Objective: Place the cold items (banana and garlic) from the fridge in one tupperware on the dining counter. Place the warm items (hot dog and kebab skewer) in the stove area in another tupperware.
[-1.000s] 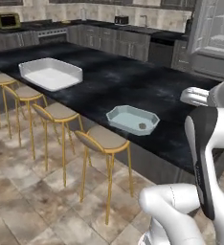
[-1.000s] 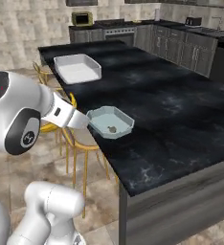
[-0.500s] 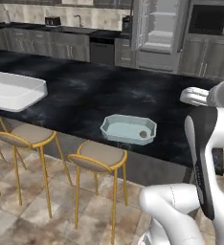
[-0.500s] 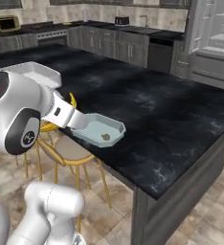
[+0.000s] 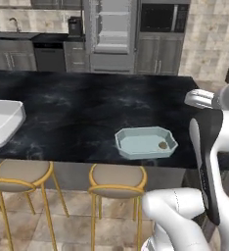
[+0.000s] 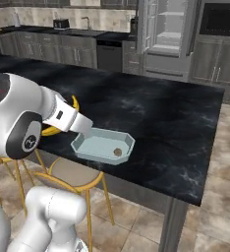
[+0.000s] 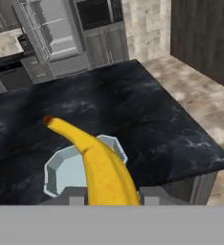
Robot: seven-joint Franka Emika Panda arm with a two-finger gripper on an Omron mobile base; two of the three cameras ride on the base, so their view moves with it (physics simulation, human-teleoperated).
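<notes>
The gripper (image 7: 109, 201) was closed on the banana (image 7: 97, 167), which extended away from the hand above the dining counter (image 7: 147, 119). The banana was yellow and curved, with a dark reddish-brown tip. Below it, a pale blue octagonal tupperware (image 5: 146, 143) rested near the counter edge and contained a small brown round item (image 5: 162, 145). A white tupperware (image 5: 1, 121) sat well apart on the same counter.
</notes>
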